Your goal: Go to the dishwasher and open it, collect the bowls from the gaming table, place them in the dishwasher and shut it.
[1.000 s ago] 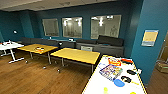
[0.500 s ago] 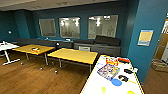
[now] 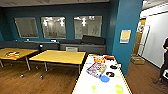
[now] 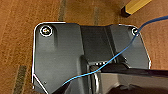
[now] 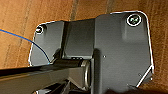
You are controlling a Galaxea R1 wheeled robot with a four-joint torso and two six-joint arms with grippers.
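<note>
Pale and yellow-edged, the gaming table [image 3: 85, 85] stands ahead, right of a wooden table [image 3: 60, 56]. On it lie a blue bowl [image 3: 104, 79] and, nearer, yellow-green bowls [image 3: 119, 89]. Whether the grippers are wide or closed, I cannot tell.

No words or numbers can be read. A yellow sign [image 3: 125, 36] hangs on the blue pillar [image 3: 126, 25], but its print is too blurry. The colourful box [image 3: 96, 69] on the gaming table [image 3: 82, 85] is blurry too.
</note>
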